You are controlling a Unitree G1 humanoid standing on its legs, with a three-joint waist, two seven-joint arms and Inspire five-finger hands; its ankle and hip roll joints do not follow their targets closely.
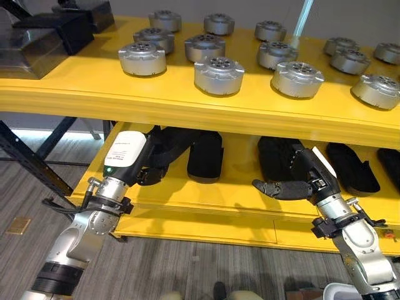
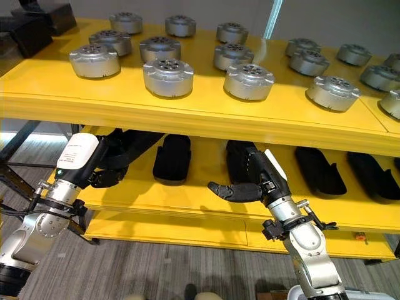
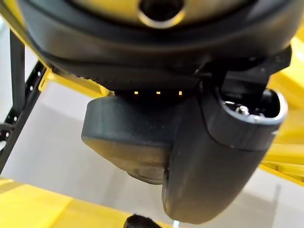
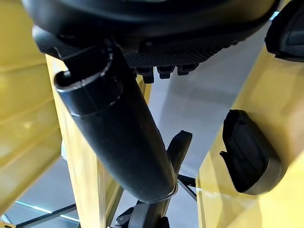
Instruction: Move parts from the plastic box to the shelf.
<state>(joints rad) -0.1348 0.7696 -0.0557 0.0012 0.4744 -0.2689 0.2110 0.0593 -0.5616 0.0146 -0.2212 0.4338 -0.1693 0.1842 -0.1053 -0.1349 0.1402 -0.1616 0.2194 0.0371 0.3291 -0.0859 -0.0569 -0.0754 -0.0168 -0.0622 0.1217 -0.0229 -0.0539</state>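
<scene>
My left hand (image 1: pixel 152 164) reaches under the upper board onto the yellow shelf's lower level (image 1: pixel 240 175). In the left wrist view its thumb (image 3: pixel 213 161) curls against a black moulded part (image 3: pixel 128 137) held at the palm. My right hand (image 1: pixel 306 178) is at the same level further right, with its thumb (image 1: pixel 281 188) stretched straight out to the left and nothing in it. It sits just in front of a black part (image 1: pixel 275 155) lying on the shelf. More black parts (image 1: pixel 205 156) (image 1: pixel 351 165) lie along that level, and several lie past the right hand.
Several round silver parts (image 1: pixel 219 75) stand on the upper board (image 1: pixel 187 103), which overhangs both hands. Dark boxes (image 1: pixel 37 40) sit at its far left. Black frame struts (image 1: pixel 31 164) slant at the left. A pale bin rim (image 1: pixel 340 290) shows at the bottom right.
</scene>
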